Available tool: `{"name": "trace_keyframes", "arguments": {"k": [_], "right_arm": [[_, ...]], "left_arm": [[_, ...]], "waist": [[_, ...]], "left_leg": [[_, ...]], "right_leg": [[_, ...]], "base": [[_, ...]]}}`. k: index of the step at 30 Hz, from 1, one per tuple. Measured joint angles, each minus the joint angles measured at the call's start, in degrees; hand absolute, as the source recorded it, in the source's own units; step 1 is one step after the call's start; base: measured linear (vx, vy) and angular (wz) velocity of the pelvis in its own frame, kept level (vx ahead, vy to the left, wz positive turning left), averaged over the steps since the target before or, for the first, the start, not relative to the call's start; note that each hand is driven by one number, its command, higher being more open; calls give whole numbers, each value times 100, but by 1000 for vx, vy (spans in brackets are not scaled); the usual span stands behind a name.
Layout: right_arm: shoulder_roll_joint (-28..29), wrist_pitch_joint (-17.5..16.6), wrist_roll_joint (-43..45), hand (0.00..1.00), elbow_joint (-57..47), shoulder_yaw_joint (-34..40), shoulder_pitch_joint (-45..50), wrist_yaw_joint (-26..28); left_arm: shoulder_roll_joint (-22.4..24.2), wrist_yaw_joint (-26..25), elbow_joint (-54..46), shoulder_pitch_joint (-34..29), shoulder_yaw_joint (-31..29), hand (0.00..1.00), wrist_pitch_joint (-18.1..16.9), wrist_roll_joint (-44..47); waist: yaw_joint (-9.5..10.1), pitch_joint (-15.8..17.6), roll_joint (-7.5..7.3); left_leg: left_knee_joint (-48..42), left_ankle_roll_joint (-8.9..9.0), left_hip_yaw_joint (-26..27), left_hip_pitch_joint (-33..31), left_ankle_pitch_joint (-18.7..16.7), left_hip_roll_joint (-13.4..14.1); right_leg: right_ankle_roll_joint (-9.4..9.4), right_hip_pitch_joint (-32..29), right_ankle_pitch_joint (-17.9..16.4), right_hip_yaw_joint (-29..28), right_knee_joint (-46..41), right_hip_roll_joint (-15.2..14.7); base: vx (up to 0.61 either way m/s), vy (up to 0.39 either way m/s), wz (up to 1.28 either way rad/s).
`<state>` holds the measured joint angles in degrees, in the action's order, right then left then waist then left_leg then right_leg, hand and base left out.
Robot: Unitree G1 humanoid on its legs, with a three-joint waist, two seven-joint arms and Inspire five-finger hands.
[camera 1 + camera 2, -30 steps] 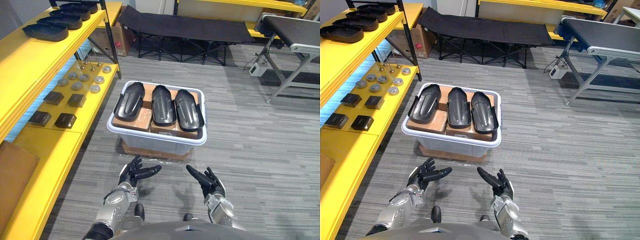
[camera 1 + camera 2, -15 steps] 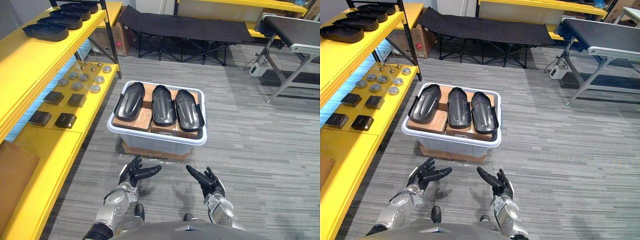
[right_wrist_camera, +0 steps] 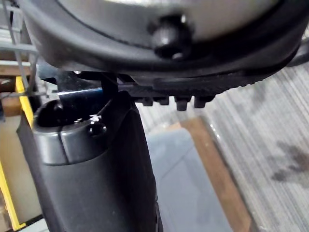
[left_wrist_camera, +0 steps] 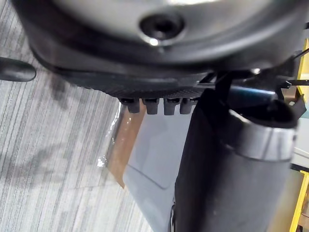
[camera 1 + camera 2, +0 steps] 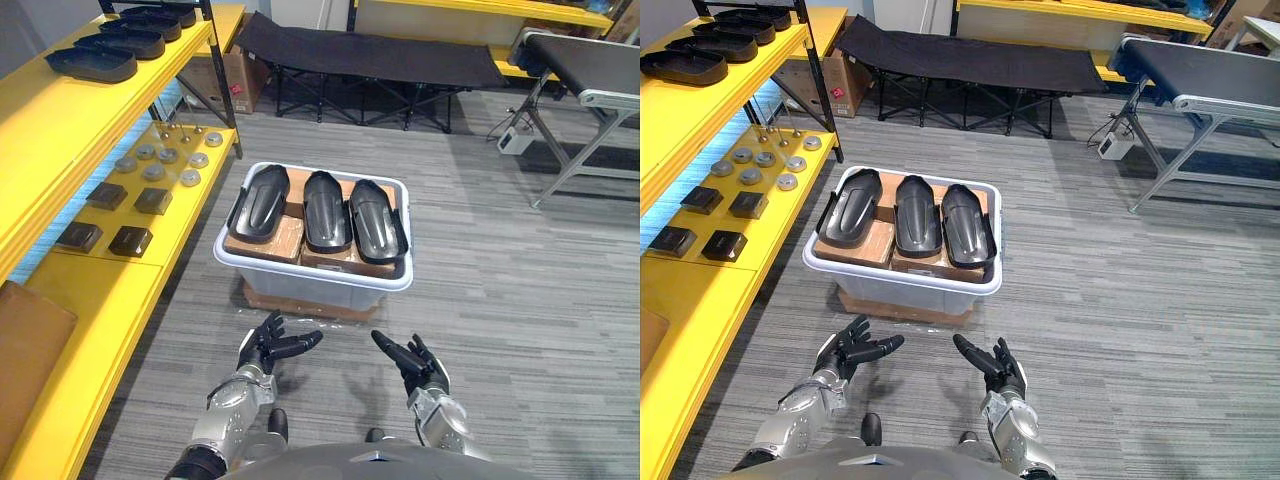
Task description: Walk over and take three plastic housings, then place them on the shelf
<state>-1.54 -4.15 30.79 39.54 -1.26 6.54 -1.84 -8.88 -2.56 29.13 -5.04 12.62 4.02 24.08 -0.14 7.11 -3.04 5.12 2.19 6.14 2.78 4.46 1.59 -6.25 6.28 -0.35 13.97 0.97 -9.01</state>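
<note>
So far nothing taken: we see three plastic housings (image 5: 324,208) side by side in grey bin (image 5: 310,275), just ahead. Left robot hand (image 5: 268,345) and right robot hand (image 5: 412,360) near us, fingers spread, empty, short of bin. Grasping and carrying to yellow shelf (image 5: 60,125) at left not yet done.

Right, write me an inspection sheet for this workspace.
Surface: grey carpet floor; bin stands on a brown board.
Job's things: three black housings side by side on cardboard boxes in the bin; yellow shelf to the left.
Clutter: shelf carries spare housings, metal discs, dark blocks.
Robot hands: left robot hand and right robot hand open, empty, short of the bin.
Cables: lead at a white box by the conveyor.
Surroundings: black folding cot behind.
</note>
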Motion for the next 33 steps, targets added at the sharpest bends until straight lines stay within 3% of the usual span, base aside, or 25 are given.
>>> {"name": "trace_keyframes", "arguments": {"k": [33], "right_arm": [[1, 2, -3, 100, 0, -4, 2, -15]], "left_arm": [[0, -1, 6, 0, 12, 100, 1, -6]], "waist": [[0, -1, -7]], "left_leg": [[0, -2, 3, 1, 1, 0]], "right_leg": [[-1, -7, 0, -3, 1, 0]], "base": [[0, 0, 0]]}}
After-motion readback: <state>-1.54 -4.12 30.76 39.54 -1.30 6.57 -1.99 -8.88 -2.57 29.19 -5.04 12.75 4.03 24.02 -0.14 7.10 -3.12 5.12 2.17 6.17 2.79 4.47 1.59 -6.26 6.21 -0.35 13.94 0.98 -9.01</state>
